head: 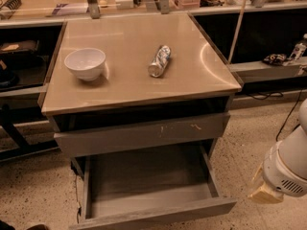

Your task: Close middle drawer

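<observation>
The middle drawer [158,214] is pulled far out at the bottom of the grey cabinet, and its bare grey inside shows. Its plain front faces me, low in the camera view. Above it sits the grey drawer front with pale scratch marks [144,134], out only a little. My gripper [265,194], a tan tip on the white arm [288,169], hangs at the right edge. It is to the right of the open drawer's front corner, apart from it and touching nothing.
A white bowl [85,63] and a crushed silver can [159,60] lie on the cabinet top [134,87]. Dark shelving with clutter runs behind and on both sides. Cables [288,116] trail on the speckled floor at the right.
</observation>
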`<control>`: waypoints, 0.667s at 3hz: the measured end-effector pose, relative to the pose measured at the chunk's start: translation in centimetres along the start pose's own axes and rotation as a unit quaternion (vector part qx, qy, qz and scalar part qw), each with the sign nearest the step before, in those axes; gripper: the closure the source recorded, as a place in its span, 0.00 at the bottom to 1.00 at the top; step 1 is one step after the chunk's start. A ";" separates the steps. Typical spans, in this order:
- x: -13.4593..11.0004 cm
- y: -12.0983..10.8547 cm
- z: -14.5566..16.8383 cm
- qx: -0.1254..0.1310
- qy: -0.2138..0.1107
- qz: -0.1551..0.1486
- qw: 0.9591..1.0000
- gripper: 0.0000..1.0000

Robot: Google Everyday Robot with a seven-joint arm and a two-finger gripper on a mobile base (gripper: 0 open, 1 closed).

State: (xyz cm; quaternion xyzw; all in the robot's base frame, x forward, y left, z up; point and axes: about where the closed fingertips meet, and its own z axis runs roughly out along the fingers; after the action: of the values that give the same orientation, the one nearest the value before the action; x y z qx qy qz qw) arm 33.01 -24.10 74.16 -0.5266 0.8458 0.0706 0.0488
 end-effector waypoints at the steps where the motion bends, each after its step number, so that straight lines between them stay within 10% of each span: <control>1: 0.0 0.0 0.0 0.000 0.000 0.000 1.000 1.00; 2: 0.3 1.1 3.3 -0.042 -0.012 0.014 0.999 1.00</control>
State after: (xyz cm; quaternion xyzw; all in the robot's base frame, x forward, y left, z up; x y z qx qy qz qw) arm 31.92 -23.37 70.95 -0.5151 0.8489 0.1132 0.0356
